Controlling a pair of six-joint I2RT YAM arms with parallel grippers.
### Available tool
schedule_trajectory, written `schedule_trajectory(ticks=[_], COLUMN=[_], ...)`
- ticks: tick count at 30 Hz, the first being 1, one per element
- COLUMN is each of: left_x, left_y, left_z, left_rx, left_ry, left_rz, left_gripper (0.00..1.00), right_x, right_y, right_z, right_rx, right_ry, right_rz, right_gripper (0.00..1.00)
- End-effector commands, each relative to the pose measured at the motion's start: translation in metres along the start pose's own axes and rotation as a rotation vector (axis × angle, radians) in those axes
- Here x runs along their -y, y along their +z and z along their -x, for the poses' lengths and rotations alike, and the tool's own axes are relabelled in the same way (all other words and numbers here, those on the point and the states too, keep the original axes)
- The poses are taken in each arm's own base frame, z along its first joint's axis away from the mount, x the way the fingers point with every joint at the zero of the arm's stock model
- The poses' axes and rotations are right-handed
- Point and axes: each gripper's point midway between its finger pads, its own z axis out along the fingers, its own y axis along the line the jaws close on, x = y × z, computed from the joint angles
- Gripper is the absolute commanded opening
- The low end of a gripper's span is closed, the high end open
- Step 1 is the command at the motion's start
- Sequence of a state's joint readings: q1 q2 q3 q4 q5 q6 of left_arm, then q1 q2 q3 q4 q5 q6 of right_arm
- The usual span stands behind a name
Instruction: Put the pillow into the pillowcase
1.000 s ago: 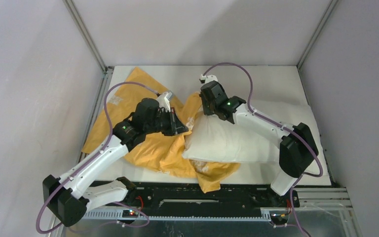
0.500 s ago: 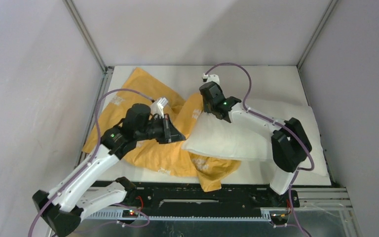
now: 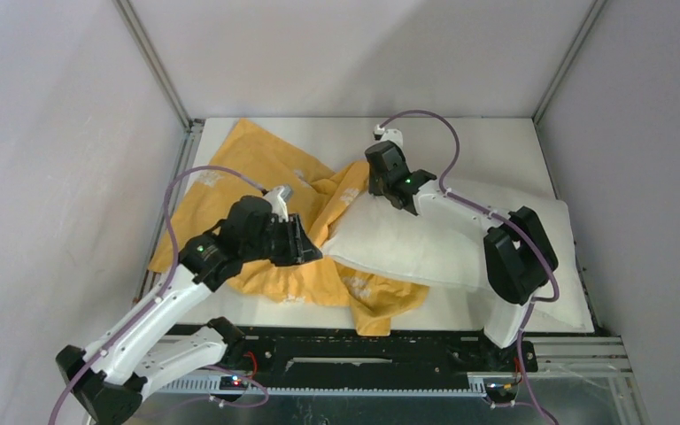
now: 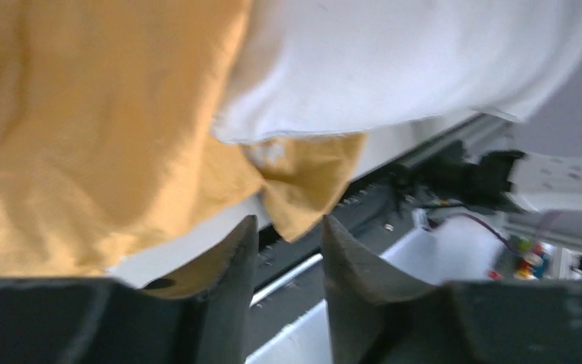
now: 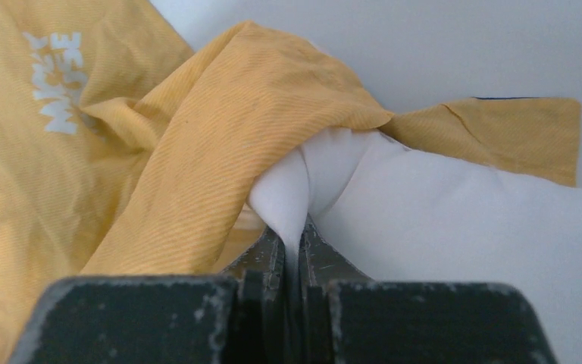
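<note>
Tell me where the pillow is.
Top view: the pillow lies right of centre, its left end on the orange pillowcase, pinched by the right pincer.

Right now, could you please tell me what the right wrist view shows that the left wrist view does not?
Only right wrist: the right gripper, jaws shut on a pinch of the pillow, and white lettering on the pillowcase. Only left wrist: the left gripper, jaws apart with nothing between them, and the near edge of the table. Both: the white pillow overlapping the orange-yellow pillowcase.
</note>
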State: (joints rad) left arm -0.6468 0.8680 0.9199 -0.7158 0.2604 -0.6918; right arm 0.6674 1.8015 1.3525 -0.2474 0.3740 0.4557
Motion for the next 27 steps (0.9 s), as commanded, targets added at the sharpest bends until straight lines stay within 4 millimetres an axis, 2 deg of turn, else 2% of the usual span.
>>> schedule_trajectory(ticks=[1,5,8,12,16,18,22,25,27], left_x=[-0.028,-0.034,-0.043,-0.060,-0.068,-0.071,-0.085,-0.087,-0.092], left_y=[0.023,0.031,0.038,0.052,0.060,0.064,0.072,0.082,0.085], left_z=[0.029,0.064,0.079,0.080,0.070,0.062,0.043,0.036,0.032], left_rx=[0.143,0.275,0.320,0.292,0.256,0.232,0.182,0.158,0.148], left_ry=[0.023,0.014,0.021,0.037,0.037,0.038,0.035,0.026,0.023], left_rz=[0.153,0.242,0.313,0.401,0.414,0.406,0.419,0.405,0.418], left_gripper=[0.46,0.57,0.62,0.62,0.63,0.63,0.63,0.62,0.59], right_x=[-0.025,-0.043,-0.053,-0.059,-0.065,-0.070,-0.087,-0.097,-0.102], right_y=[-0.022,-0.052,-0.078,-0.111,-0.142,-0.154,-0.179,-0.193,-0.198], right_z=[0.001,0.016,0.031,0.048,0.057,0.053,0.031,0.006,-0.018], right_rx=[-0.020,0.015,0.056,0.098,0.135,0.133,0.134,0.138,0.130], right_ry=[0.027,0.016,0.011,0.004,-0.028,-0.071,-0.240,-0.342,-0.404], right_rz=[0.128,0.210,0.267,0.322,0.372,0.403,0.458,0.477,0.498], right_gripper=[0.06,0.23,0.35,0.51,0.62,0.66,0.72,0.78,0.81])
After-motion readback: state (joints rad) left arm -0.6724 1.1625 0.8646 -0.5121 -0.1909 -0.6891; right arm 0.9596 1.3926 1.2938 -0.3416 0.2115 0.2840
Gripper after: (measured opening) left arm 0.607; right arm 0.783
